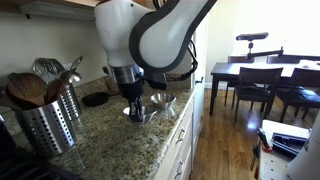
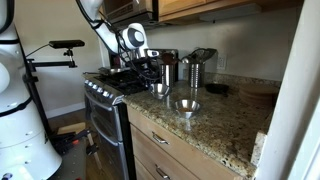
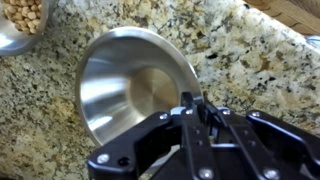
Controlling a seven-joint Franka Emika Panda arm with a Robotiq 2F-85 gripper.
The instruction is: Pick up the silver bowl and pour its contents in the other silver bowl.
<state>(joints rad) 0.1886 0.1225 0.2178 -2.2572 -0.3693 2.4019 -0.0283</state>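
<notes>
The granite worktop (image 1: 110, 150) carries everything. The arm (image 1: 150, 35) reaches straight down over its middle stretch, away from the perforated utensil holder (image 1: 45, 128) that stands toward one end.

The silver bowl (image 3: 125, 85) is under the wrist, about midway between the wall and the front edge. Its mouth is turned toward the wrist camera, and the inside looks bare and shiny. The gripper (image 3: 195, 108) is clenched on its thin rim, one finger inside and one outside. An edge pinch like this suits tipping a shallow bowl. I cannot tell whether the bowl's base touches the stone.

The other silver bowl (image 2: 186, 105) stands just beside it, nearer the front edge. It is close enough to catch a pour and holds pale round pieces (image 3: 25, 15). Judging by this, the pour looks done.
</notes>
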